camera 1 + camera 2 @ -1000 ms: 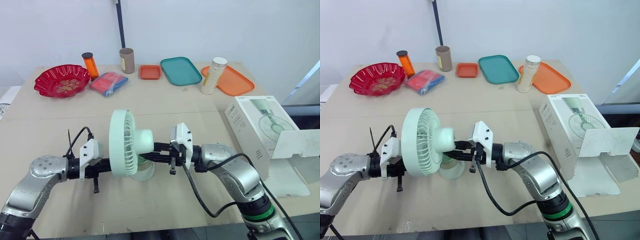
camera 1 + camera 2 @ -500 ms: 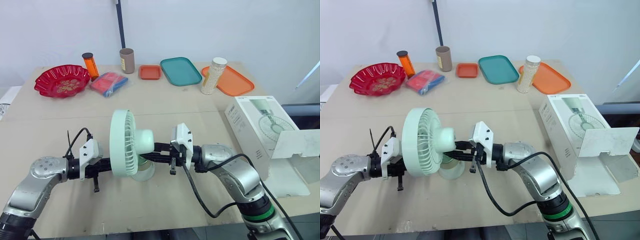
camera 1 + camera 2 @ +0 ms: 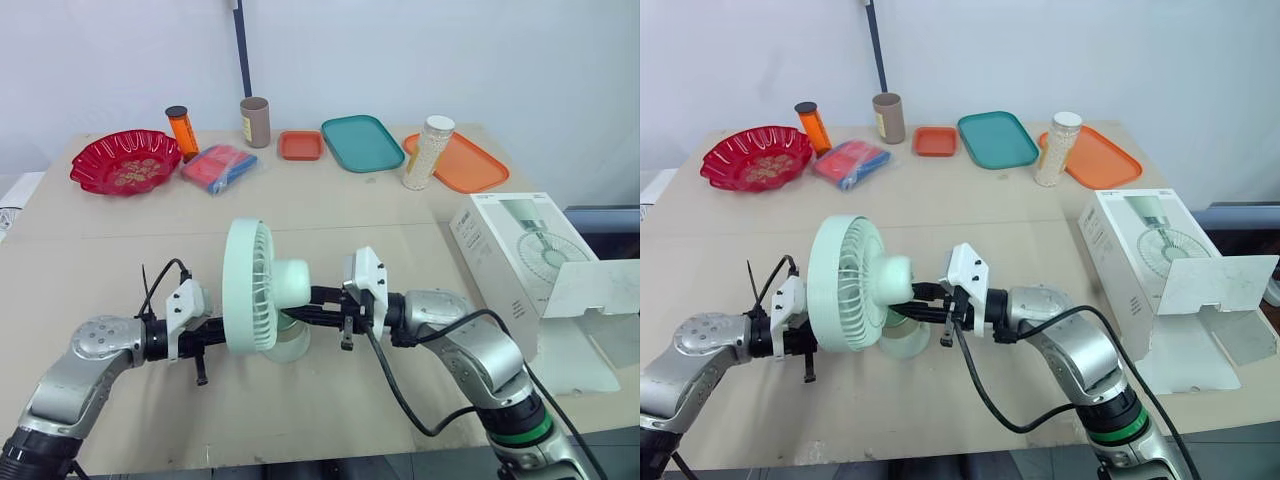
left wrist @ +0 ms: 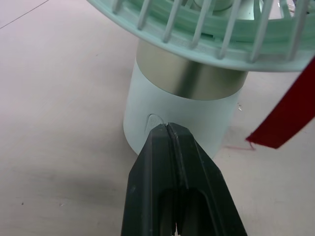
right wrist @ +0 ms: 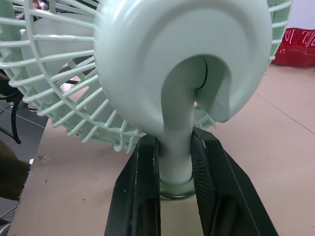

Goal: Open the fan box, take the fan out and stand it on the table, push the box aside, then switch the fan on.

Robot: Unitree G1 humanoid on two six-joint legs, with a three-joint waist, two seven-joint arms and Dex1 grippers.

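Left gripper (image 4: pixel 168 129), left wrist view: I hold it clenched on nothing, its two black fingers (image 4: pixel 156 162) pressed flat together. The joined tip touches the pale lower wall of the fan (image 4: pixel 197 123), just beside a small oval outline (image 4: pixel 155 119) (I cannot tell what the outline marks). A metallic band (image 4: pixel 187 78) sits above that wall, and the grille (image 4: pixel 221 39) overhangs it.

Right wrist view: my right gripper (image 5: pixel 174 147) grasps the fan's neck (image 5: pixel 174 118). One finger lies on each side and both touch it. The rounded motor housing (image 5: pixel 147 59) rises above the grip.

Head views (both eyes, one scene): the fan stands upright on its round base (image 3: pixel 291 346) near the front of the table (image 3: pixel 330 215). Its grille faces my left. My arms meet it from opposite sides, the left one low at the base and the right one behind the housing.

The box (image 3: pixel 512 256) lies at the table's right edge, well apart from the fan, with its end flap (image 3: pixel 592 288) open.

Along the far edge, from my left, are:
- a red bowl (image 3: pixel 125 160)
- an orange bottle (image 3: pixel 181 130)
- a blue-and-red packet (image 3: pixel 217 167)
- a brown cup (image 3: pixel 254 120)
- a small orange tray (image 3: pixel 300 145)
- a teal tray (image 3: pixel 362 142)
- a bead jar (image 3: pixel 430 150) at the rim of a large orange tray (image 3: pixel 470 165) (on it or beside it, I cannot tell)
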